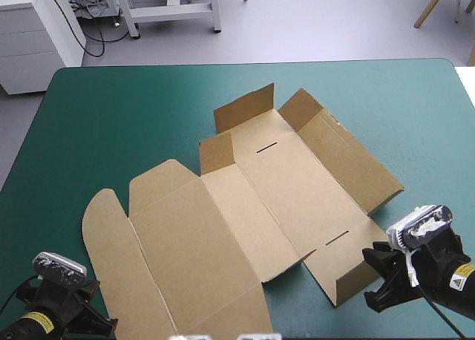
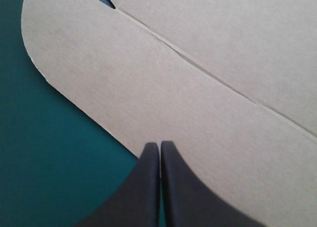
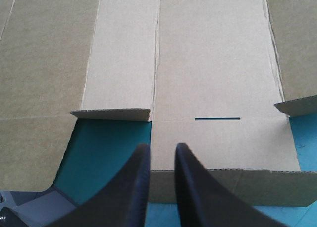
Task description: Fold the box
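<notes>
The box (image 1: pixel 245 206) lies mostly flat in the middle of the surface (image 1: pixel 111 117). My left claw (image 2: pixel 159 146) is closed and empty over the rounded flap (image 2: pixel 74 63). My right claw (image 3: pixel 161 148) is barely parted and holds nothing at the near end flap (image 3: pixel 233 185). I should raise that flap squarely along its crease. Only the high view shows the far flaps (image 1: pixel 245 108) already standing.
</notes>
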Controlling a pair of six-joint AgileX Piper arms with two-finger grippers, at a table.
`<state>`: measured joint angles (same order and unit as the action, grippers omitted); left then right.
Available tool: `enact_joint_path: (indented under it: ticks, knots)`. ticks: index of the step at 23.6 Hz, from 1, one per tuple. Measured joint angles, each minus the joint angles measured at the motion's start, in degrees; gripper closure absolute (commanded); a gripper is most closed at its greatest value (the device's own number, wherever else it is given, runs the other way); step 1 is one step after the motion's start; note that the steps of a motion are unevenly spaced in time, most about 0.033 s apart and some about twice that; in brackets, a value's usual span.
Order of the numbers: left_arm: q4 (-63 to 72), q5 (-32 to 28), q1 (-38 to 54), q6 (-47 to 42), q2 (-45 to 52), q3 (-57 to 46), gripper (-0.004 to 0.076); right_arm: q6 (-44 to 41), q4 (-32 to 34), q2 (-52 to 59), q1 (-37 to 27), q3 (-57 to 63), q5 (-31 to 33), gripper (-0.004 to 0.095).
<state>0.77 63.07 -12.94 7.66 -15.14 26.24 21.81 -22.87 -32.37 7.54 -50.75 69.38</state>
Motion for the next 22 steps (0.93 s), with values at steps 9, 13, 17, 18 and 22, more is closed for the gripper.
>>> enact_joint_path:
  ticks: [9,13,17,18,22]
  knots:
    - [0.0,0.0,0.0,0.0,0.0,0.0,0.0734,0.14,-0.35,0.0,0.0,0.0,-4.39,0.0233]
    - [0.0,0.0,0.0,0.0,0.0,0.0,0.0734,-3.55,-1.87,-0.06,0.0,0.0,-4.49,0.0275]
    - [0.18,0.0,0.0,-0.06,0.0,0.0,0.0734,-12.1,-7.69,-3.37,0.0,0.0,-3.39,0.0275]
    - [0.18,0.0,0.0,-0.06,0.0,0.0,0.0734,-12.88,-9.39,-4.5,0.0,0.0,-2.68,0.0275]
    - [0.18,0.0,0.0,-0.06,0.0,0.0,0.0734,-15.54,-16.47,-11.35,0.0,0.11,0.81,0.0278]
